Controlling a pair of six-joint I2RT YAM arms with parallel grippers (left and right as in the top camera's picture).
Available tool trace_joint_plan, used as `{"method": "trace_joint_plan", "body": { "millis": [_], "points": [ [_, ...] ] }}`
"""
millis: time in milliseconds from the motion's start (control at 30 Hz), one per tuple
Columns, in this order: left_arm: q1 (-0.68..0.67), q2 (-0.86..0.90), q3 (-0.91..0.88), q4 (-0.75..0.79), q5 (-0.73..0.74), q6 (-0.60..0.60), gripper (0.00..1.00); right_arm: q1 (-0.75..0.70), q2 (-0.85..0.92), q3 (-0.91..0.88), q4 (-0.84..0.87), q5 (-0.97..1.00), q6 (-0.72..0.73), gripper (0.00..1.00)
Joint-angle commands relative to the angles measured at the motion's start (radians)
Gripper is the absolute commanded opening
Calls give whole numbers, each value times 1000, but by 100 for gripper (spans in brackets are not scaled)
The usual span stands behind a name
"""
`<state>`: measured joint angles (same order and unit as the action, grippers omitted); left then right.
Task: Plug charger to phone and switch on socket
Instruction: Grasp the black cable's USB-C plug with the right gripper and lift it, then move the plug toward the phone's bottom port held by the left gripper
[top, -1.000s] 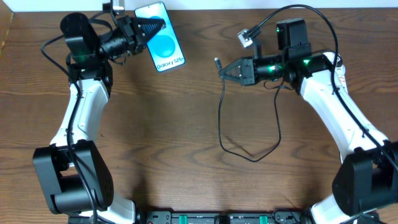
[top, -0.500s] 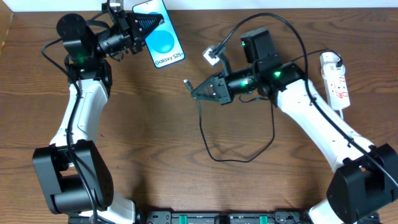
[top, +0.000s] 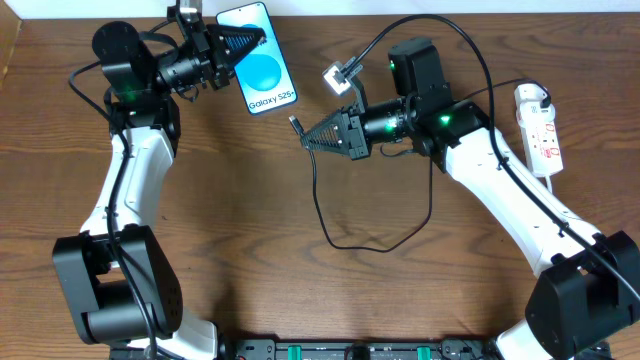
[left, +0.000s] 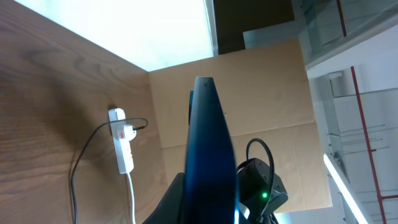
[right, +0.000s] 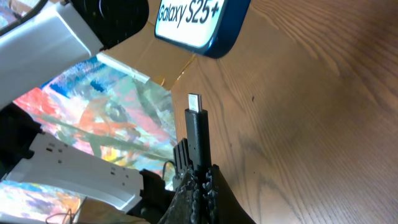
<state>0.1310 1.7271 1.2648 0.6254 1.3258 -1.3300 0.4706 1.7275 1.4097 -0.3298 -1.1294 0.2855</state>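
The right gripper (top: 308, 139) is clamped on the charger (right: 198, 134) just behind its plug, whose bare tip points to the far left. From that tip the phone (top: 262, 65) lies near but apart, further to the far left (gripped in the closed left gripper (top: 246, 42)). Its long axis runs roughly in line with the plug, with the "Galaxy S25" end facing it, so the right arm looks to be the 1 to close the gap.
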Motion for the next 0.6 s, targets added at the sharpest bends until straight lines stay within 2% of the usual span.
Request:
{"method": "trace_joint_plan", "body": {
  "millis": [0, 167, 333, 567],
  "points": [
    [7, -8, 14, 8, -11, 18, 7, 26, -14, 2, 21, 9, 54, 1],
    [-1, -8, 14, 8, -43, 29, 7, 34, -14, 2, 31, 54, 107, 1],
    [-26, -8, 14, 7, -55, 79, 7, 34, -14, 2, 39, 58, 111, 1],
    [-26, -8, 14, 7, -55, 85, 7, 34, -14, 2, 76, 58, 127, 1]
  ]
}}
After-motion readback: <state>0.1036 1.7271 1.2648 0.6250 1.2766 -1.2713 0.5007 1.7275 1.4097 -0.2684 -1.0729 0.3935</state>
